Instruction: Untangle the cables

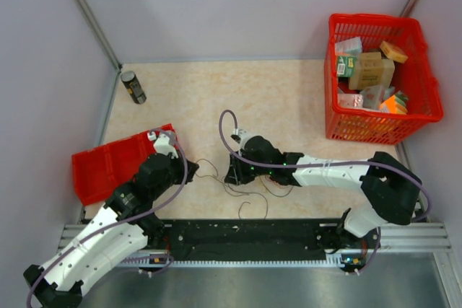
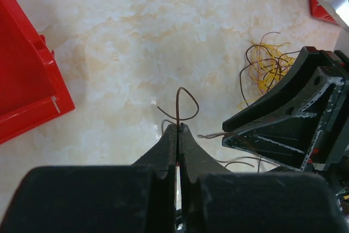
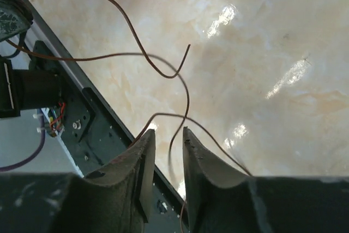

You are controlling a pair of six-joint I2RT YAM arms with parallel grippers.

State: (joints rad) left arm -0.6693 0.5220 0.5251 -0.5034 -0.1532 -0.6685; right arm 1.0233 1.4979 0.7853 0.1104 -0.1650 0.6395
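The cables are thin dark brown wires [image 1: 249, 194] strung in loose loops on the table between my two grippers. In the left wrist view a yellow-orange and brown tangle [image 2: 267, 66] lies just beyond the right gripper's black body [image 2: 294, 118]. My left gripper [image 2: 178, 127] is shut on a dark brown wire whose small loop [image 2: 185, 105] sticks up past the fingertips; the left gripper also shows in the top view [image 1: 192, 174]. My right gripper [image 3: 169, 135] is open by a narrow gap, and a brown wire [image 3: 163, 72] runs down between its fingers. In the top view the right gripper [image 1: 232, 175] points left toward the left gripper.
A flat red tray [image 1: 108, 167] lies at the left beside the left arm. A red basket [image 1: 419, 110] of boxes stands at the back right. A dark can [image 1: 133, 86] stands at the back left. The black rail [image 3: 82, 113] runs along the near table edge.
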